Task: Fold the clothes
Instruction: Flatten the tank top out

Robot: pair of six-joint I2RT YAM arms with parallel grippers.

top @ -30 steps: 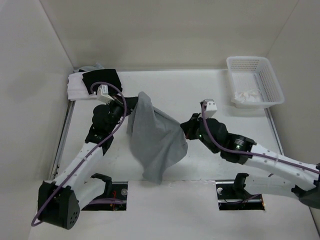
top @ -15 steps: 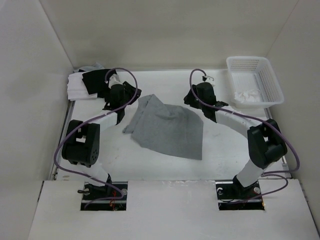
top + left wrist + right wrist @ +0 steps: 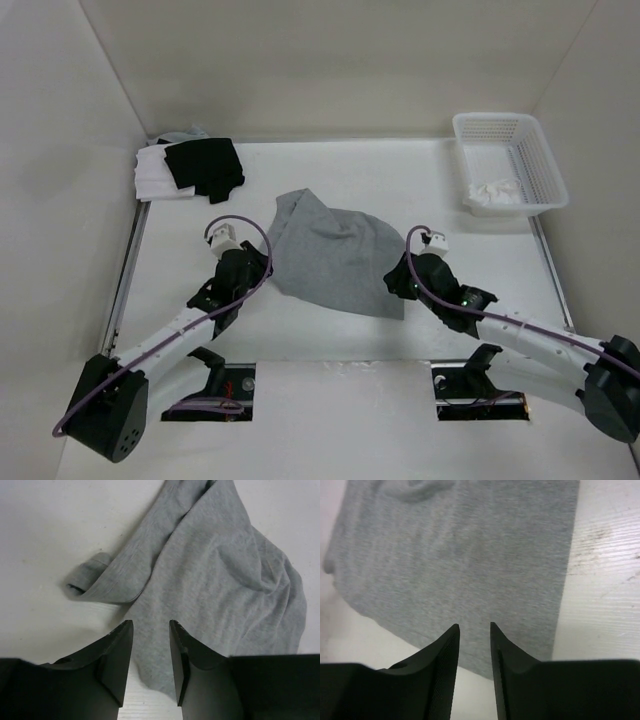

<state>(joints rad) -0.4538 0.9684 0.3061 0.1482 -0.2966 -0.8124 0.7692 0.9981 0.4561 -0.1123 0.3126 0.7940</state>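
Fingers of left gripper and right gripper recorded parted and empty over rumpled tank top on bench; uneven fold risked if only one layer is pinched.

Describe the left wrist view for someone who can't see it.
A crumpled grey tank top lies on a white table, one rolled end sticking out left. The two black fingers stand open over its near edge, holding nothing.

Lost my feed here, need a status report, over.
Left gripper open, right gripper open, both empty. Grey tank top lies rumpled, unfolded. Black garment far left, apart.
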